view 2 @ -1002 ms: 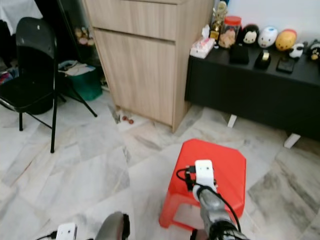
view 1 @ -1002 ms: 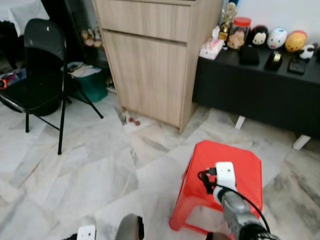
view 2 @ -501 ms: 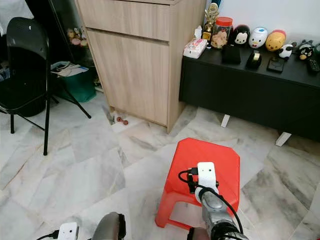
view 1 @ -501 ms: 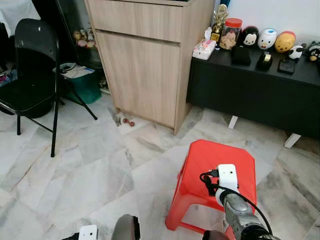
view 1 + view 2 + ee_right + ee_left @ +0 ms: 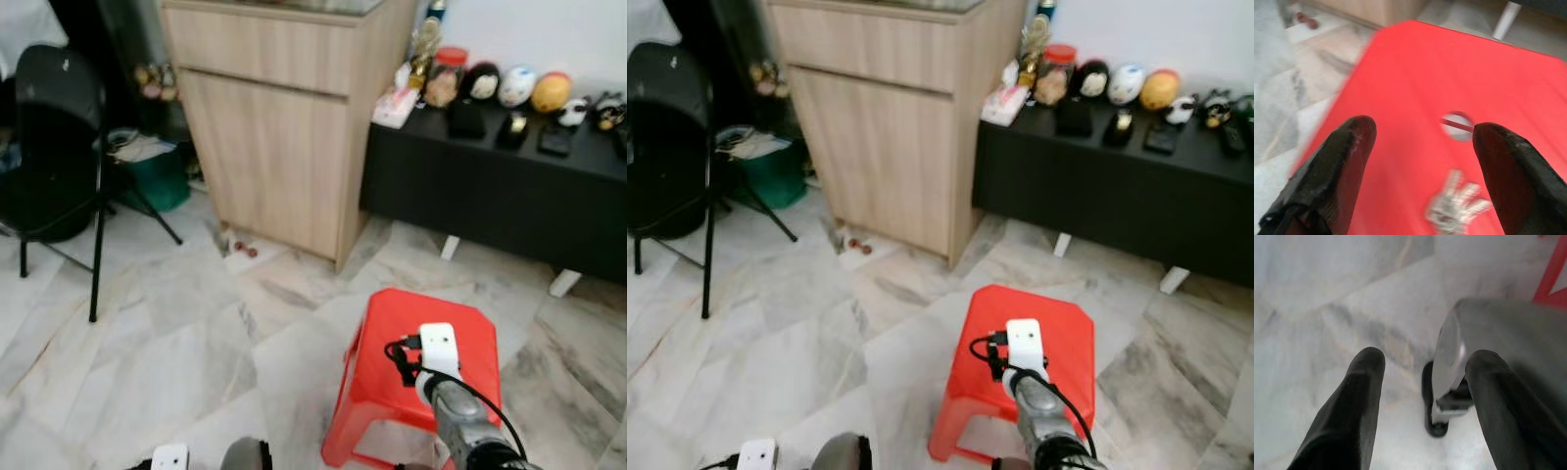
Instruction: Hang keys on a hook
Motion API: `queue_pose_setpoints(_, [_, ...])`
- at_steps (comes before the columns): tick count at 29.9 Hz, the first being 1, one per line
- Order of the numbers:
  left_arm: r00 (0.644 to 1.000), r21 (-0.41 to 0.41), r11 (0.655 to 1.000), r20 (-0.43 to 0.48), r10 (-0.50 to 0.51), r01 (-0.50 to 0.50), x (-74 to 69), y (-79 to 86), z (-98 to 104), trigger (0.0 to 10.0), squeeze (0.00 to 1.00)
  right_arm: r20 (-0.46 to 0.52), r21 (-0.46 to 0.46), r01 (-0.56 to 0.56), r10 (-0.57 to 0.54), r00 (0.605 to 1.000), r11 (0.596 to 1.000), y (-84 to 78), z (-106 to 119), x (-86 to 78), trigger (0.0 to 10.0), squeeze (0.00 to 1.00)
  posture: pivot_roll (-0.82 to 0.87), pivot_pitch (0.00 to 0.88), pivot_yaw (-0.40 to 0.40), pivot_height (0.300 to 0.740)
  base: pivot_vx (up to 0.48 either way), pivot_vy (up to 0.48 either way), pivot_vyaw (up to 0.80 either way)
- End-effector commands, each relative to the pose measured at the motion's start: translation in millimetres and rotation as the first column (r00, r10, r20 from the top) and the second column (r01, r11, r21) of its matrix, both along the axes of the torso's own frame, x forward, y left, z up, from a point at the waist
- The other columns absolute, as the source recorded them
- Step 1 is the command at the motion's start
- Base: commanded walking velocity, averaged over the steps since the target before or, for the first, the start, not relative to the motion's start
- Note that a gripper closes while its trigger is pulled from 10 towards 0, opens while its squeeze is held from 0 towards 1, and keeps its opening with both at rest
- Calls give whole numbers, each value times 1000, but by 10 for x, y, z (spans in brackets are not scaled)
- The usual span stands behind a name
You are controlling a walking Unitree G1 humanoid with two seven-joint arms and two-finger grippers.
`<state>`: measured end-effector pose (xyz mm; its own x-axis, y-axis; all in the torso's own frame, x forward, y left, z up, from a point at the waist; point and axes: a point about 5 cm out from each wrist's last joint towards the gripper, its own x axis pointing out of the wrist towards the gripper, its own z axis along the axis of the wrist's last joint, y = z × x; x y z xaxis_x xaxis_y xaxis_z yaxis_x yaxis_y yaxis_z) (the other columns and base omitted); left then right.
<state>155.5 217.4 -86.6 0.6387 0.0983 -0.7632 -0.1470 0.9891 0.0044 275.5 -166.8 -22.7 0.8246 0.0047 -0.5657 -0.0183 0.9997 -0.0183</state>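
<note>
Silver keys [image 5: 1457,206] lie flat on the red stool [image 5: 431,338], beside its centre hole, between the spread fingers of the right tool [image 5: 1422,166], which hovers above, seemingly lined up to grasp. Left tool [image 5: 1422,401] hangs spread over the marble floor [image 5: 176,333].

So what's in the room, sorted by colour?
Red: 1, the stool
Black: 2, the chair and the bench
Wood: 1, the cabinet
Green: 1, the bin
Silver: 1, the keys on the stool
Total: 6
</note>
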Motion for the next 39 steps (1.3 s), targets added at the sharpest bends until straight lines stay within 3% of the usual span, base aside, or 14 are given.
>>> queue_pose_setpoints(1, [1000, -7, 1000, -14, -6, 6, -52, -11, -23, 10000, 0, 8, 4, 12, -12, 1000, 1000, -13, 20, 22, 10000, 0, 31, 25, -13, 617, 285, 0, 0])
queue_pose_setpoints(16, [1000, -9, 1000, -17, -8, 8, -51, -9, -24, 10000, 0, -52, 12, 19, -18, 998, 1000, -21, -81, -85, 10000, 0, 31, 28, -12, 617, 73, 0, 0])
queue_pose_setpoints(29, [1000, -9, 1000, -19, -12, 12, -71, -12, -30, 10000, 0, -149, 106, 42, -26, 988, 993, 9, -183, -184, 10000, 0, 39, 21, -15, 617, 0, 0, 0])
queue_pose_setpoints(30, [1000, -9, 1000, -18, -11, 11, -71, -11, -30, 10000, 0, -152, 113, 47, -29, 988, 993, 10, -183, -184, 10000, 949, 39, 21, -15, 617, 0, 0, 0])
queue_pose_setpoints(31, [1000, -9, 1000, -18, -10, 10, -71, -11, -30, 10000, 0, -160, 118, 58, -39, 986, 991, 7, -184, -181, 10000, 1000, 36, 34, -15, 617, 0, 0, 0])
queue_pose_setpoints(35, [1000, -9, 1000, -20, -8, 8, -77, -11, -33, 10000, 0, -176, 106, 33, -14, 984, 994, 25, -191, -184, 10000, 1000, 40, 33, -15, 617, 0, 0, 0])
queue_pose_setpoints(36, [1000, -9, 1000, -20, -8, 7, -78, -10, -33, 10000, 0, -175, 107, 30, -11, 984, 994, 33, -191, -183, 10000, 0, 39, 34, -15, 617, 0, 0, 0])
queue_pose_setpoints(39, [1000, -8, 1000, -20, -6, 6, -81, -8, -33, 10000, 0, -180, 106, 30, -10, 984, 994, 44, -189, -177, 10000, 0, 37, 43, -15, 617, 0, 0, 0])
